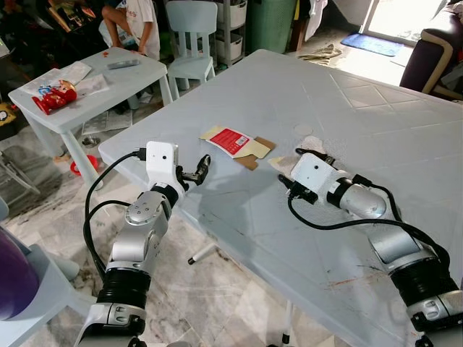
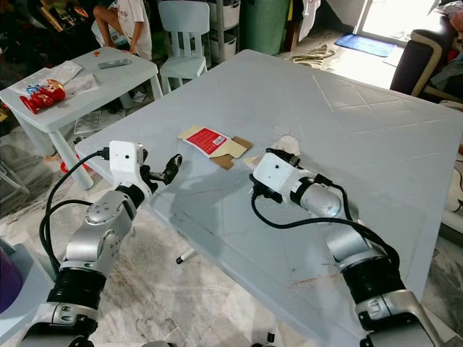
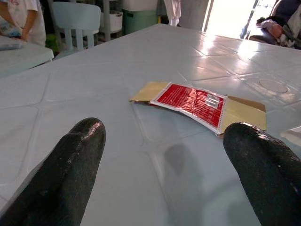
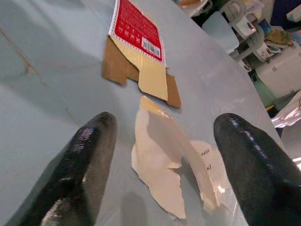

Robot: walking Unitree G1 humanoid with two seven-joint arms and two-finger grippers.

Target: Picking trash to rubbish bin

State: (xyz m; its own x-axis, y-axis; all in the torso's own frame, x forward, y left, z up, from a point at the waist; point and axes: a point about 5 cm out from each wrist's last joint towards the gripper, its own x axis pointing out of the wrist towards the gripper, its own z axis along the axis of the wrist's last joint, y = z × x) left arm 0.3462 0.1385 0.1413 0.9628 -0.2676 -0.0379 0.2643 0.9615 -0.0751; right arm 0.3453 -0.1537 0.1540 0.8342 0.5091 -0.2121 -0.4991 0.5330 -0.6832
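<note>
Large pale table (image 1: 376,144) across the centre and right of the head views. Flattened carton (image 1: 236,144) with a red label, lying on the table just left of centre, flaps of bare brown card at the right end. Torn pale paper (image 4: 162,167) just beside the carton's right end, on the table, not touching it as far as the right wrist view shows.

Left gripper (image 3: 164,165) at the table's near-left edge, lower left of centre, aimed at the carton; 2 fingers (image 3: 70,160) spread wide apart, nothing between them, carton lying a little ahead of the tips. Right gripper (image 4: 160,155) low over the table just right of centre, 2 fingers (image 4: 89,155) spread wide apart, straddling the torn paper without clamping it.

Small table (image 1: 87,87) in the upper left, with a red toy (image 1: 54,95) and papers on it. Person (image 1: 134,22) seated behind it, at the top edge. Pale chair (image 1: 192,40) at top centre. Tiled floor (image 1: 217,303) along the bottom.
</note>
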